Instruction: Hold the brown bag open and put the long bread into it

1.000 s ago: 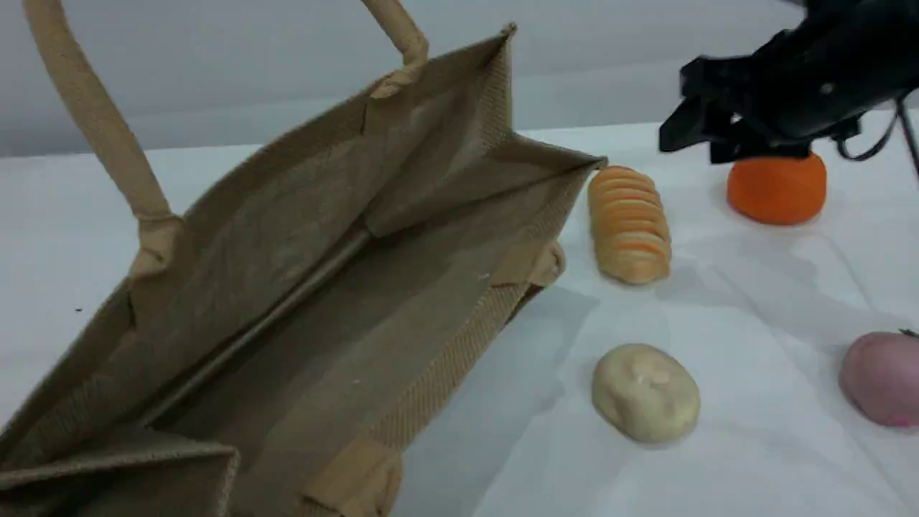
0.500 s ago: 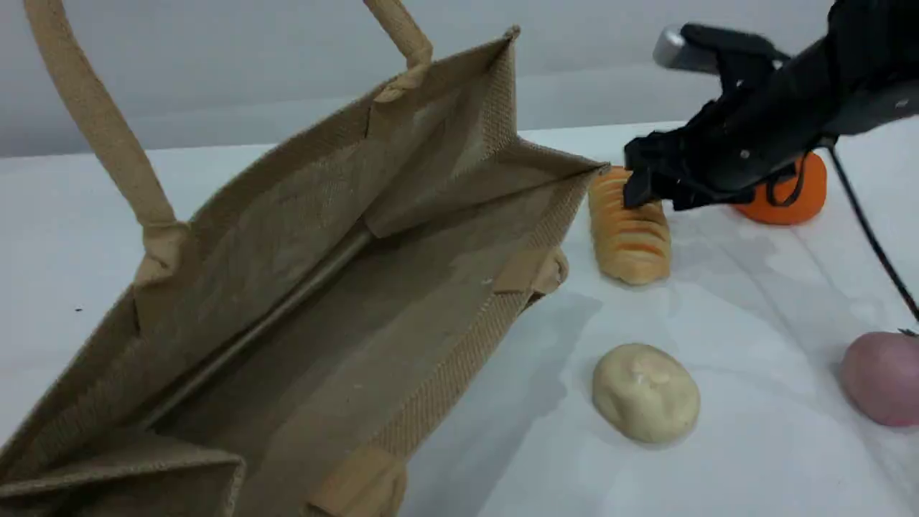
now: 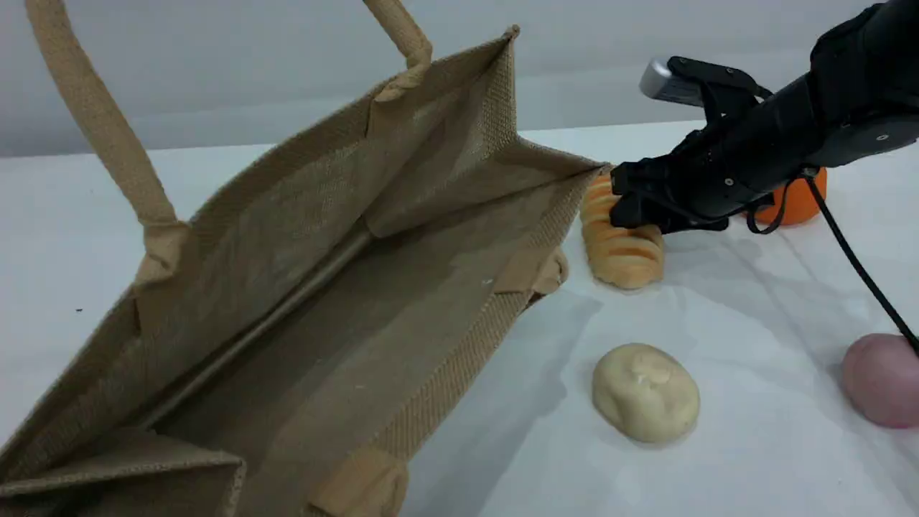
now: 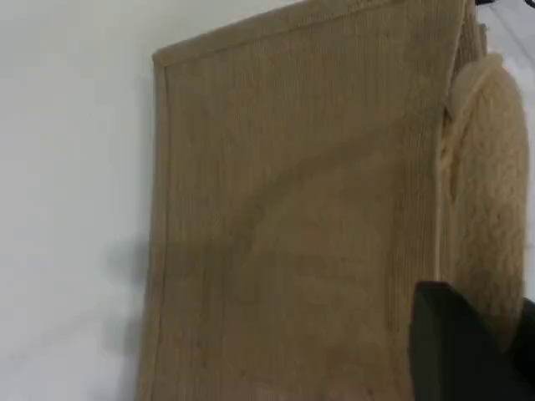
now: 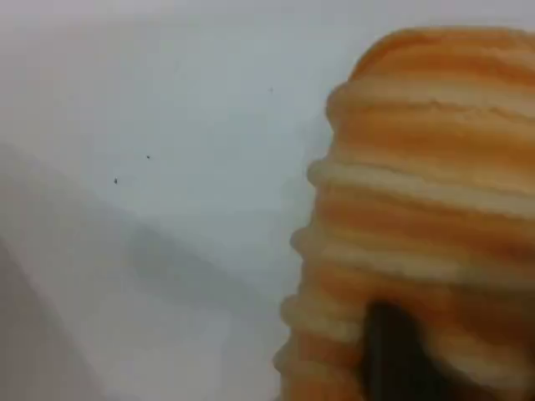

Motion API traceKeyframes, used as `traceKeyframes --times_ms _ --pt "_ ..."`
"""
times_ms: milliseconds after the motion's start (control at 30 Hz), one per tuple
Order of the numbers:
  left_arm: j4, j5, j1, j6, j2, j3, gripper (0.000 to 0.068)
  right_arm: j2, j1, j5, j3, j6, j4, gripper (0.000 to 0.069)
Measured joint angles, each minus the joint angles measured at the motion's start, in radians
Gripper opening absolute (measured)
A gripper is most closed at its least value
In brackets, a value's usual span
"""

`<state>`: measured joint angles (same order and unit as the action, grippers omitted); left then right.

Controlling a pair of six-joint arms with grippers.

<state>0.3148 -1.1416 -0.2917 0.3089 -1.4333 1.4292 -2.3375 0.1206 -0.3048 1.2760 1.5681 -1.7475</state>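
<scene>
Two arms are at work, only the right one seen in the scene view. The brown bag (image 3: 344,287) lies tilted on the white tabletop (image 3: 754,459) with its mouth gaping toward the camera; one beige handle's two ends rise at the far left and at the top edge. The left wrist view shows the bag's woven outer wall (image 4: 292,234) up close, a thick beige handle strap (image 4: 493,184) at the right, and one dark fingertip of the left tool (image 4: 456,347) against that strap; the left tool is clenched, and it appears to pinch the handle, though the contact itself is hidden. The long bread (image 3: 621,240) lies on the tabletop just beside the bag's right corner. The right tool (image 3: 632,205) sits down over the bread's far end, its fingers straddling the loaf; whether they have fully clamped cannot be told. The right wrist view fills with the ridged, orange-striped loaf (image 5: 418,209), a dark fingertip (image 5: 397,351) touching its surface. An orange fruit (image 3: 797,205) is partly hidden behind the right arm. A cream bun (image 3: 645,391) rests nearer the camera, well apart from the bread. A pink round lump (image 3: 882,380) sits at the right edge.
</scene>
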Motion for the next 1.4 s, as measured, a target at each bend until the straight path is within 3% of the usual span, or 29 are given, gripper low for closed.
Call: traceKeyframes --times_ms 67,133,300,600,800,1133,1400 --pt "0.0 0.0 0.0 0.0 0.0 0.0 0.0085 0.0 0.0 0.002 0.0 0.002 0.0 0.0126" --pt "-0.001 0.0 0.0 0.0 0.0 0.0 0.0085 0.002 0.0 0.006 -0.001 0.002 0.001 0.0082" --pt "-0.001 0.0 0.0 0.016 0.0 0.0 0.0085 0.078 -0.001 0.112 -0.05 0.003 0.014 0.0078" --pt "-0.001 0.05 0.0 0.072 -0.005 0.0 0.0085 0.396 -0.004 0.339 -0.21 0.003 0.001 0.0063" --pt "0.009 0.065 0.0 0.119 -0.058 0.029 0.0085 0.665 -0.003 0.214 -0.375 0.002 0.005 0.006" --pt "0.167 0.025 0.0 0.191 -0.175 0.226 0.0085 1.071 -0.002 0.018 -0.679 -0.085 0.007 0.0057" --pt "0.185 -0.023 -0.001 0.21 -0.191 0.231 0.0084 1.17 -0.002 -0.238 -0.727 -0.292 0.143 0.0057"
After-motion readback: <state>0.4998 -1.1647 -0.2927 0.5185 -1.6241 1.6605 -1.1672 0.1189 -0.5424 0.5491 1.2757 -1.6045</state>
